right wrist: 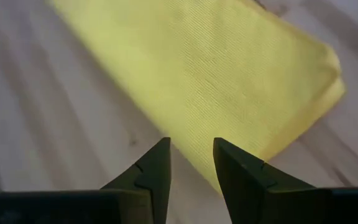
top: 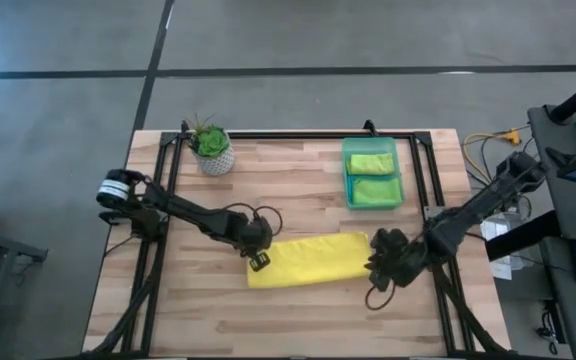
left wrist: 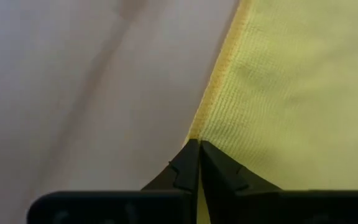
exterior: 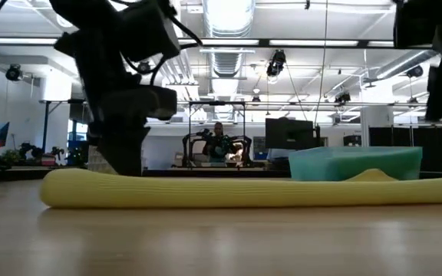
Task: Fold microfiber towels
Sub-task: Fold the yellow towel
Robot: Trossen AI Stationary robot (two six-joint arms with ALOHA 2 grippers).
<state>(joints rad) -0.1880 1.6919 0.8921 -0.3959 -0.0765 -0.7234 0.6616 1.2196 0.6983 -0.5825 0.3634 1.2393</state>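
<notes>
Starting at your left, the left gripper (top: 258, 261) sits at the left end of the yellow towel (top: 308, 260), its fingers pinched fully together at the cloth's hem; whether any fabric is caught between them, you cannot tell. Expect this towel to be light, soft and floppy, so it will likely sag and slide; take it by an edge or corner. It lies folded into a long strip across the table (top: 298, 315), near the front. Behind it stand a potted plant (top: 211, 147) and a green bin (top: 373, 173) holding folded lime towels (top: 372, 177), both well apart. The right gripper (right wrist: 191, 163) hovers over the towel's right end, fingers partly open, holding nothing.
</notes>
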